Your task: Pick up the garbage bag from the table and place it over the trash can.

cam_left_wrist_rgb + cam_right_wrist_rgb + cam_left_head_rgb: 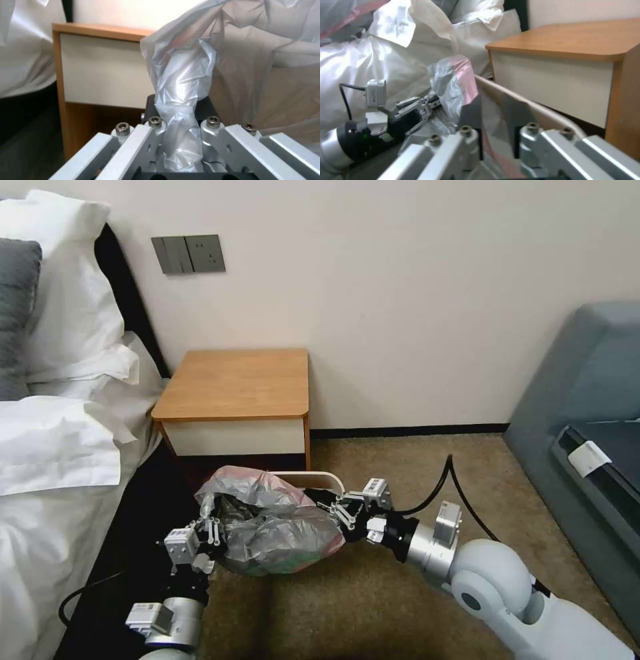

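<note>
The left (212, 528) pincer pinched my garbage bag (277, 527), and the right one was letting go of it at the trash can (320, 477) rim.

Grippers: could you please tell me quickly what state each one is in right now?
Left gripper: shut on the garbage bag.
Right gripper: opening, letting go of the garbage bag, beside the trash can rim.

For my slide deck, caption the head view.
The left pincer holds the garbage bag over the trash can.
</note>
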